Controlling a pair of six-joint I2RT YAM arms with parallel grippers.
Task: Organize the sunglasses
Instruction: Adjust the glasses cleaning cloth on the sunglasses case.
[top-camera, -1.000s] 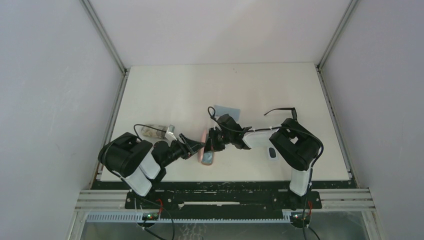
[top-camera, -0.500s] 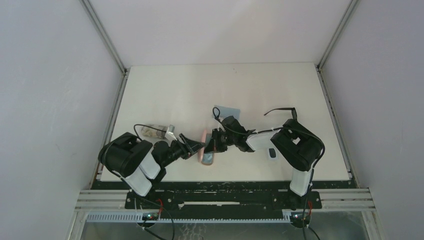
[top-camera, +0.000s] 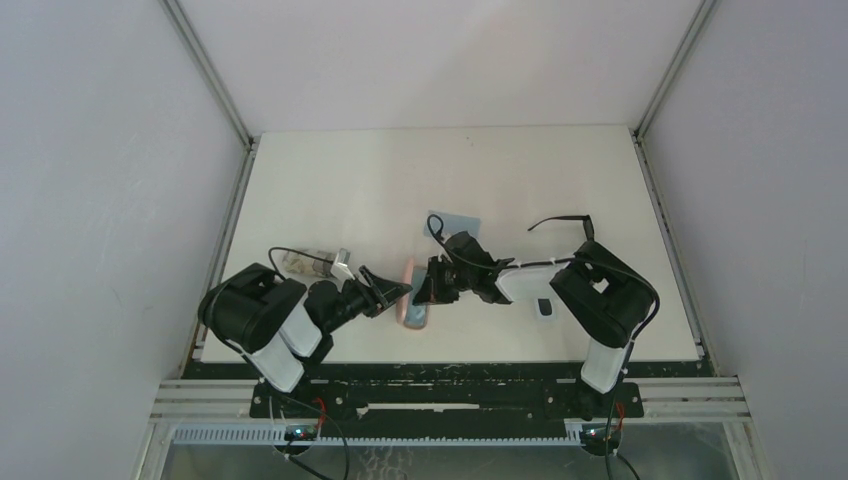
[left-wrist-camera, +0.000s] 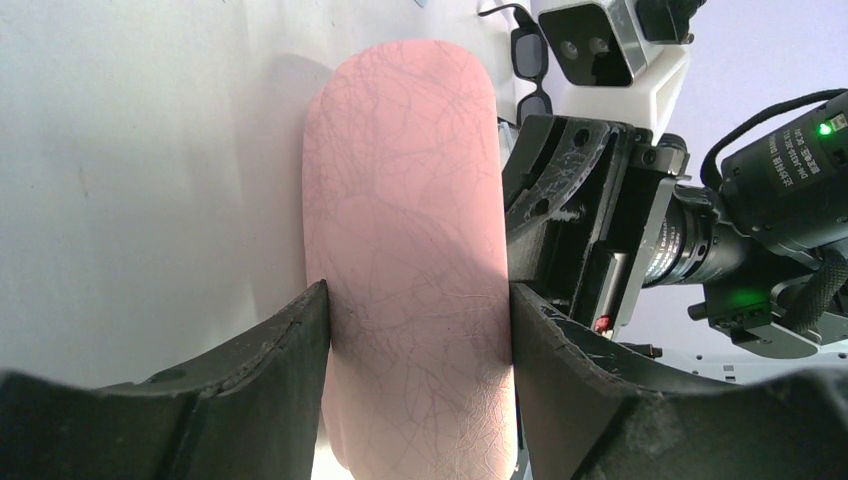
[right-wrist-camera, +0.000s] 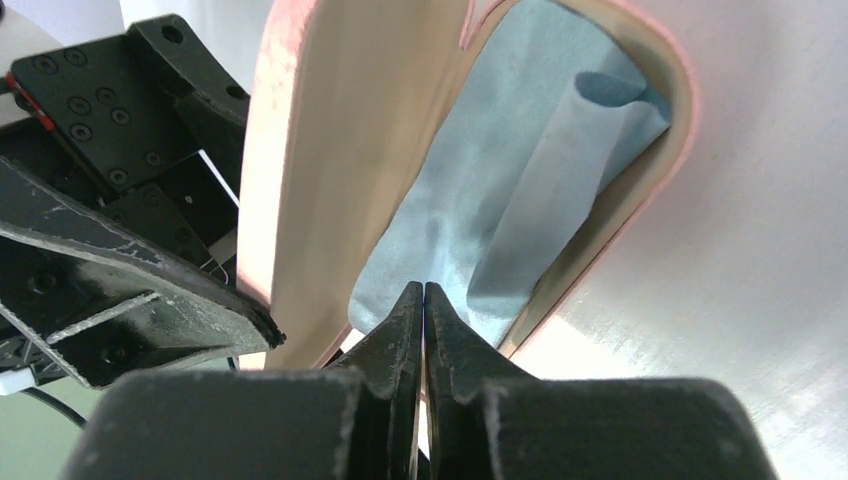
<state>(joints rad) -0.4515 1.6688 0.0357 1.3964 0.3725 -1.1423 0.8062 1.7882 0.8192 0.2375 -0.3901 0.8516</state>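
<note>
Your left gripper (left-wrist-camera: 418, 300) pinches a pink oblong textured case (left-wrist-camera: 400, 180) between its jaws, low over the white counter (top-camera: 350, 180). The case is open. Your right gripper (right-wrist-camera: 423, 290) has its jaws pressed together, nothing visible between them, with the tips at a crumpled light-blue cloth (right-wrist-camera: 520, 170) inside the case. The thin black-framed sunglasses with dark lenses (left-wrist-camera: 529, 58) lie outside the case, beyond the right arm. As a judgement: the cloth is in, and the sunglasses are not yet packed nor the case shut.
</note>
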